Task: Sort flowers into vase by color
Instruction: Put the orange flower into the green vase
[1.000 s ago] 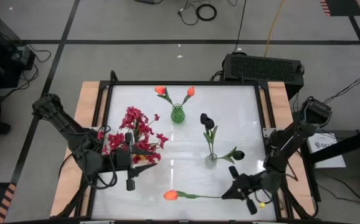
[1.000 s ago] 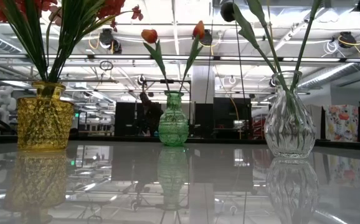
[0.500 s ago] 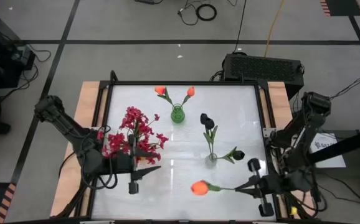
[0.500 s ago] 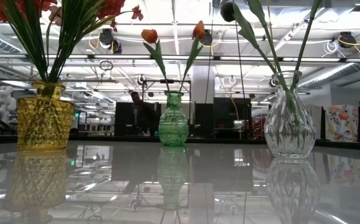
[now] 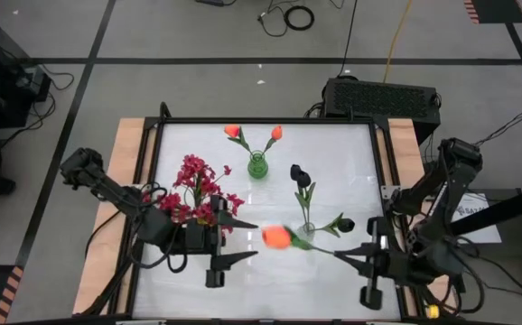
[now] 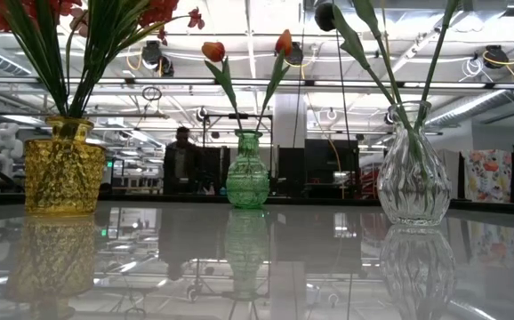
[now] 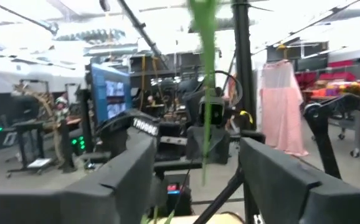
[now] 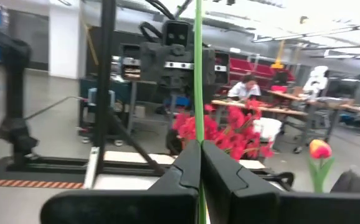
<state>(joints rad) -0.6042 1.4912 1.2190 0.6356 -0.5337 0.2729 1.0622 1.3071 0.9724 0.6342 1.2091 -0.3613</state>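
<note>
Right gripper (image 5: 344, 255) clamped on orange tulip's (image 5: 276, 236) stem, bloom toward open left gripper (image 5: 243, 240).

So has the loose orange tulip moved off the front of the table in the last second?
Yes. The orange tulip, held by its stem in the right gripper, has risen from the front edge and now sits closer to the clear vase.

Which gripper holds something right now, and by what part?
The right gripper pinches the orange-red tulip by its green stem's lower end. The left gripper is open, empty.
</note>
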